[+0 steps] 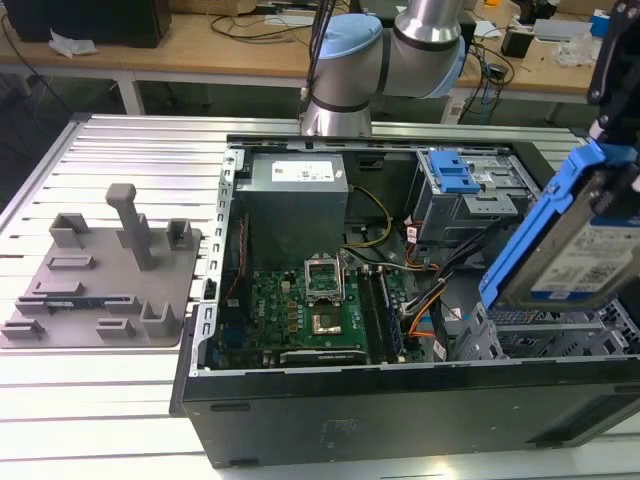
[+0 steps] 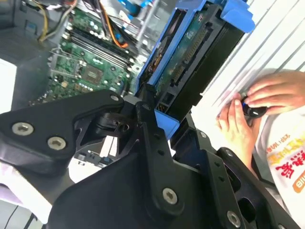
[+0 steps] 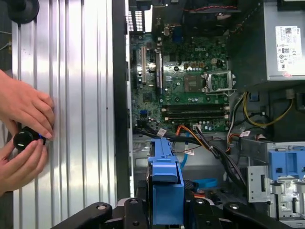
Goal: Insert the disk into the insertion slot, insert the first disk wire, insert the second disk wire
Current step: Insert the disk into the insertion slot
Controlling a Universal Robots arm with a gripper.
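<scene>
The pincer (image 3: 166,210) was clenched on the disk (image 1: 590,255), which hung tilted at the exterior view's right edge, just above the insertion slot (image 1: 585,328) in the lower right of the open computer case (image 1: 400,410).

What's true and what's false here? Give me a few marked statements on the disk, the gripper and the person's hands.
1. The gripper holds the disk over the open computer case. True.
2. The disk sits inside the insertion slot. False: it is held tilted in the air, outside the slot.
3. A person's hands touch a black knob beside the case. True.
4. The motherboard is red. False: it is green.
</scene>
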